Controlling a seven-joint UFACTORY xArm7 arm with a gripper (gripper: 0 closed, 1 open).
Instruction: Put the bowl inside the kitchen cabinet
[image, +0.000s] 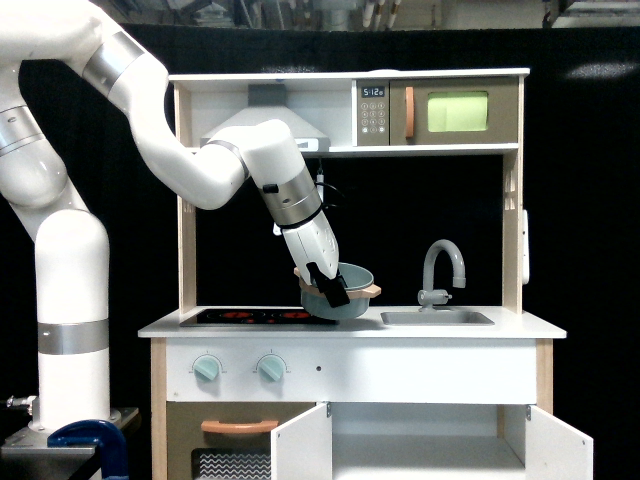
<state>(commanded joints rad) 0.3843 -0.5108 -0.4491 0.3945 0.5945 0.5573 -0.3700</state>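
One round grey-blue bowl (347, 296), peach rim, black fingers (333, 290) clamped

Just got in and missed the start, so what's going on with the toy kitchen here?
A white robot arm has its gripper shut on the bowl, which hangs tilted just above the countertop, between the stovetop and the sink. Below, the kitchen cabinet stands with both white doors swung open. The bowl is not inside it yet.
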